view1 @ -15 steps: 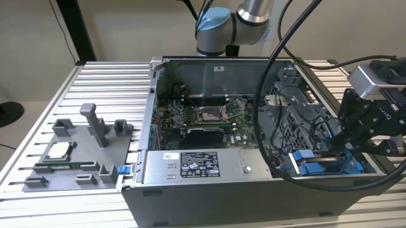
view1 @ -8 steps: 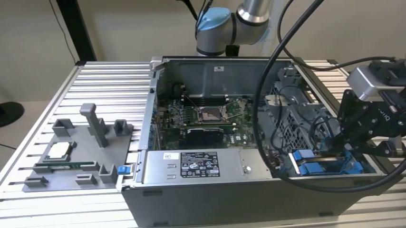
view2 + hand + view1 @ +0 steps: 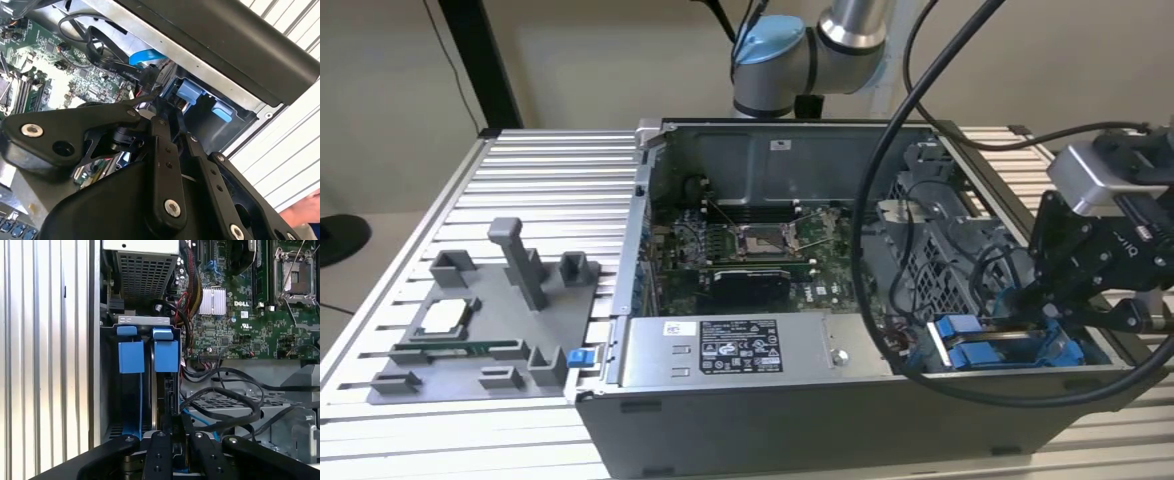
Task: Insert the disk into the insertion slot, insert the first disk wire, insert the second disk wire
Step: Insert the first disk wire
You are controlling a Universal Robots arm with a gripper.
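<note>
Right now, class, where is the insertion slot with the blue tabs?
The insertion slot sits at the end of the computer case on the exterior view's right, just below the gripper, with the power-supply box beside it.

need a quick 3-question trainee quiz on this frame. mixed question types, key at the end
1. Multiple choice. In the exterior view, the gripper hangs over:
A) the processor socket
B) the insertion slot, at the exterior view's right
C) the table outside the case
2. True or false: the grey labelled power-supply box sits inside the computer case.
3. Fill in: the grey fixture tray lies on the exterior view's ___ of the case.

Key: 1 B; 2 true; 3 left.
</note>
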